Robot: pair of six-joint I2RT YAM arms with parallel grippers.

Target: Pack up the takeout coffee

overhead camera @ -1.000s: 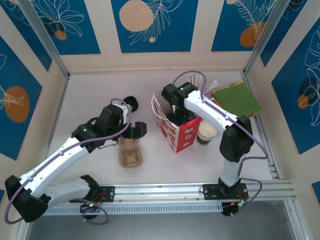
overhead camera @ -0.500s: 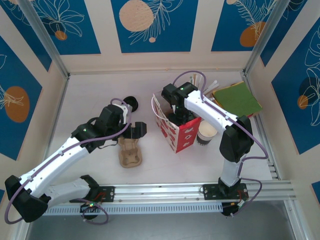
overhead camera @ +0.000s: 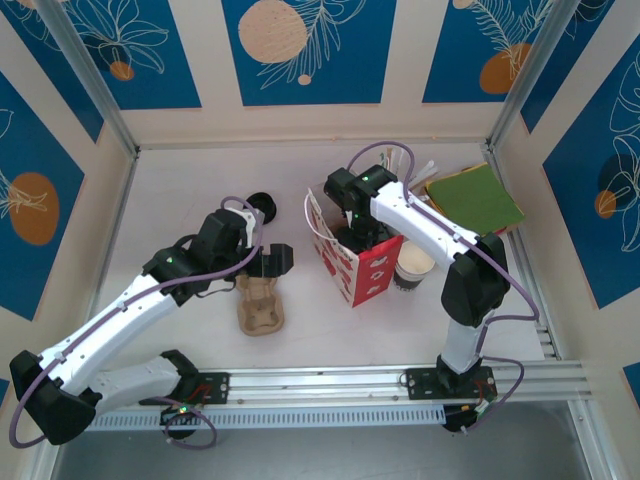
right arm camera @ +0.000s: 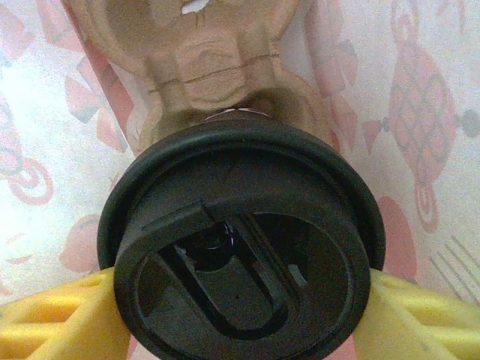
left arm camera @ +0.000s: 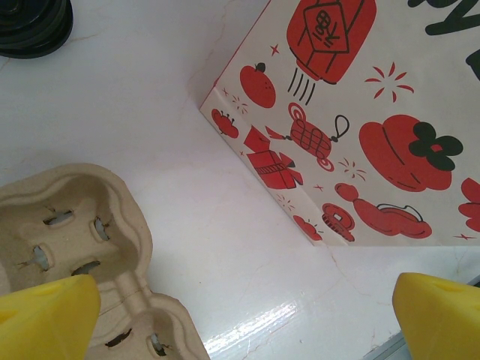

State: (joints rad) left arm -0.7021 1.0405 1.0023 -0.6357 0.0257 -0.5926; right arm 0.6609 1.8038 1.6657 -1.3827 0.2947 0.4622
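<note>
No brand is made out: the bag is printed w/ red drawings (lantern, gift box, fruit), and its dark lettering is cut off at the frame edge, so unreadable. The R arm is bent down into the bag's open top, the R gripper clamped on the black lid of the coffee, which is held inside the bag over a pulp carrier. The L gripper is held wide open, well above a 2nd carrier beside the bag, w/ a loose lid behind it and an unlidded cup just R of the bag.

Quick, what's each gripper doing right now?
Left gripper: open, holding nothing.
Right gripper: closed on the lidded cup.
</note>
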